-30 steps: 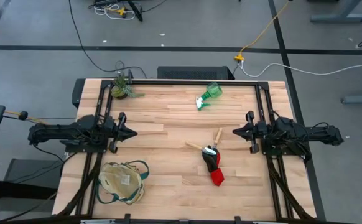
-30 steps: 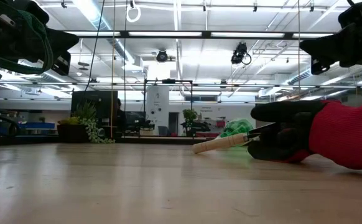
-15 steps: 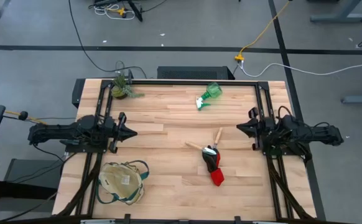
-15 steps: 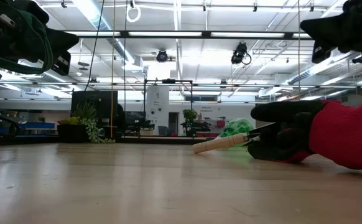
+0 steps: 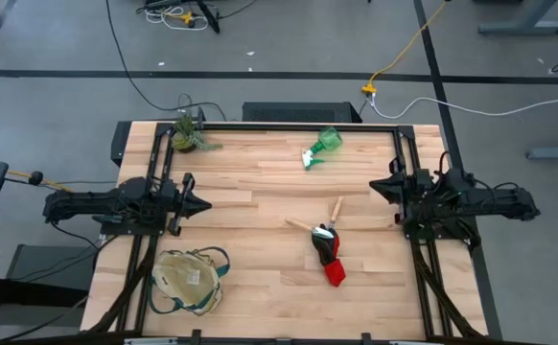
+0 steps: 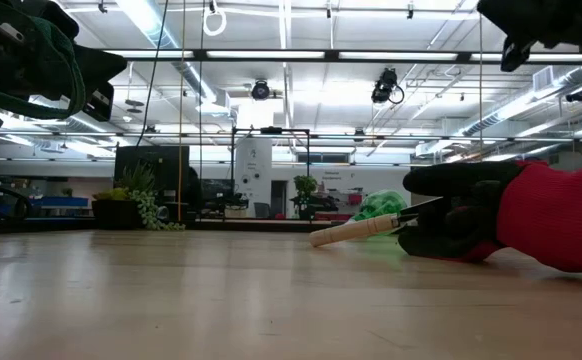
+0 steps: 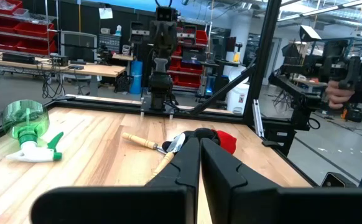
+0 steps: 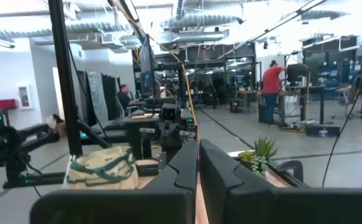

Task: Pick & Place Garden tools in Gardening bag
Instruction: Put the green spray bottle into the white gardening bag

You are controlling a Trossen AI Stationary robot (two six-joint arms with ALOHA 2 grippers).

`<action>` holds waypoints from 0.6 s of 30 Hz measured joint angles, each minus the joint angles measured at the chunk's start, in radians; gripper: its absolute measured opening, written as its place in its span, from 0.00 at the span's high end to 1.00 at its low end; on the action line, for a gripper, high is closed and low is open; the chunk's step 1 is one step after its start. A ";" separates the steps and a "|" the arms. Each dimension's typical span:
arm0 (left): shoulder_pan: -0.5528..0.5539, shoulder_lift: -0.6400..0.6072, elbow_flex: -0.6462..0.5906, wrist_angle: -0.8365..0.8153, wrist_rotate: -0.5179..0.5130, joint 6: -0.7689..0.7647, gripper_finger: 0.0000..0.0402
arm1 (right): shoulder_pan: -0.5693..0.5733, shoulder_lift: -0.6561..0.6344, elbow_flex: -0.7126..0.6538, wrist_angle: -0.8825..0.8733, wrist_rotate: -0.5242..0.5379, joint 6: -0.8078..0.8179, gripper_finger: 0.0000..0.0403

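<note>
The garden tools lie right of the table's middle. A translucent green spray bottle [image 5: 322, 146] with a white trigger lies on its side near the far edge. Two slim wooden-handled tools [image 5: 319, 221] lie crossed, and a black-and-red glove bundle [image 5: 330, 257] lies against them. The beige gardening bag [image 5: 191, 280] with green trim slumps on the table at the near left. My left gripper [image 5: 206, 203] hovers shut at the left side and points level at the tools [image 7: 142, 141]. My right gripper [image 5: 374, 186] hangs shut at the right side, raised and tipped slightly upward, well clear of the gloves [image 6: 531, 220].
A small potted plant [image 5: 189, 134] stands at the far left corner. Black frame rails [image 5: 289, 126] run along the far edge and both sides. Bare wood lies between the bag and the tools. People show in the room beyond the table.
My right gripper has risen, tipped its fingers slightly upward and drawn back a little toward the table's right edge, staying shut. Nothing on the table has moved.
</note>
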 joint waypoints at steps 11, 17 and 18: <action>0.000 0.000 0.000 0.000 0.000 0.000 0.95 | 0.000 0.187 0.199 -0.007 -0.002 0.044 0.95; 0.000 0.000 0.000 0.000 0.000 0.000 0.95 | 0.000 0.286 0.344 -0.082 -0.001 0.048 0.95; 0.000 0.000 0.000 0.000 0.000 0.000 0.95 | 0.000 0.300 0.367 -0.095 -0.001 0.048 0.95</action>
